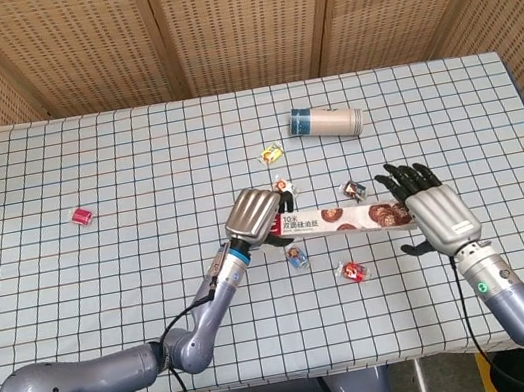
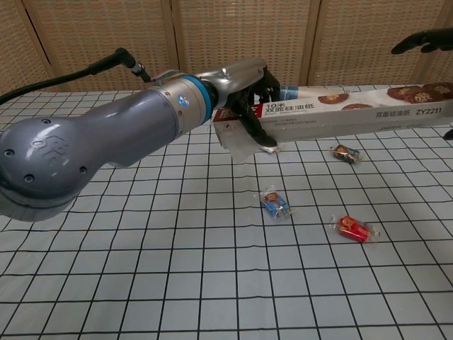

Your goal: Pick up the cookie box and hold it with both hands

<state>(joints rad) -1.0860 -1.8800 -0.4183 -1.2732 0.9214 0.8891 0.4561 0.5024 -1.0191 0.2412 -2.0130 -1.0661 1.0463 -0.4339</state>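
While the left hand is gripping one end of the long cookie box, lifted clear of the checked tablecloth in the chest view, the right hand is sitting at the box's other end with its fingers spread; I cannot tell whether it is grasping or only touching the box. Small wrapped candies are lying beneath and around the box, including a blue one and a red one. A can is lying on its side farther back, and another red candy is lying well apart toward the left.
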